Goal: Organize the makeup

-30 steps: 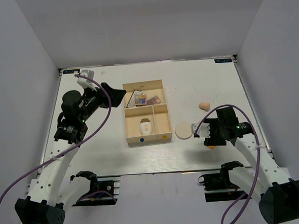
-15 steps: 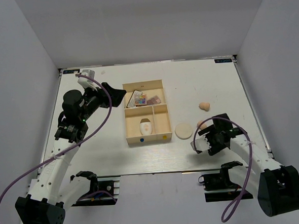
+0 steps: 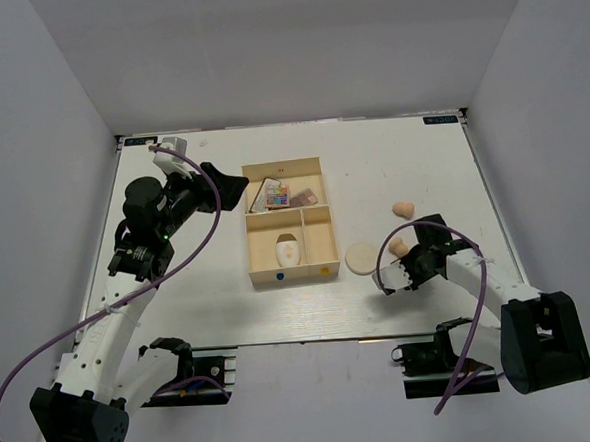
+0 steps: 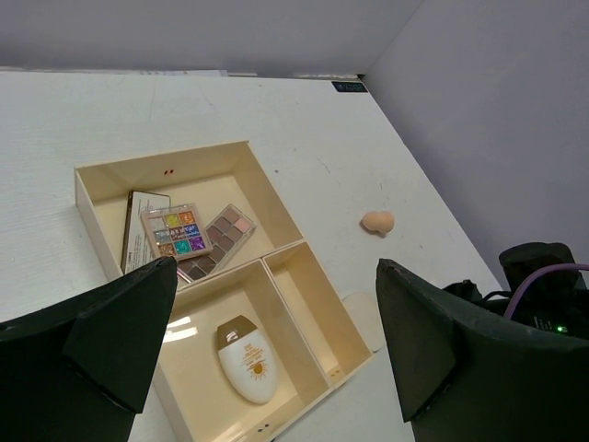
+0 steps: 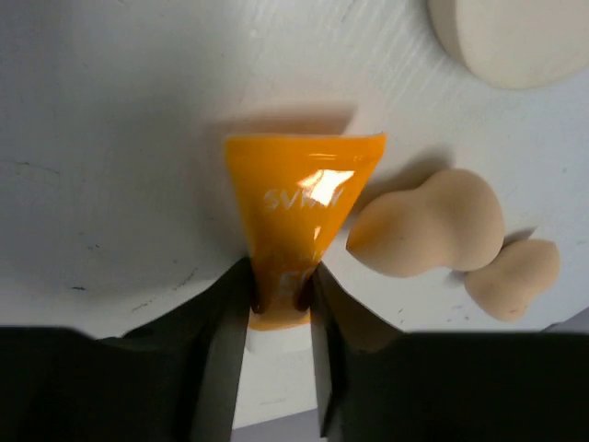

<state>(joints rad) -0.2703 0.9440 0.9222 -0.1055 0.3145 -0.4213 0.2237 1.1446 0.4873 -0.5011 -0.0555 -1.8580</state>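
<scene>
Right wrist view: my right gripper (image 5: 281, 295) pinches the orange tube (image 5: 299, 198), seemingly resting on the table (image 5: 110, 138), beside peach sponges (image 5: 428, 226).
Left gripper (image 4: 276, 276): I see jaws spread wide above the tray (image 4: 166, 158).

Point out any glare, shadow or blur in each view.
Right wrist view: bright glare on the orange tube, a soft shadow on the table beyond it, the right gripper dark and blurred at the bottom. Left wrist view: the left gripper is dark and soft-edged, with a glare patch on the cream tray floor. Top view: even light, faint shadows only.
</scene>
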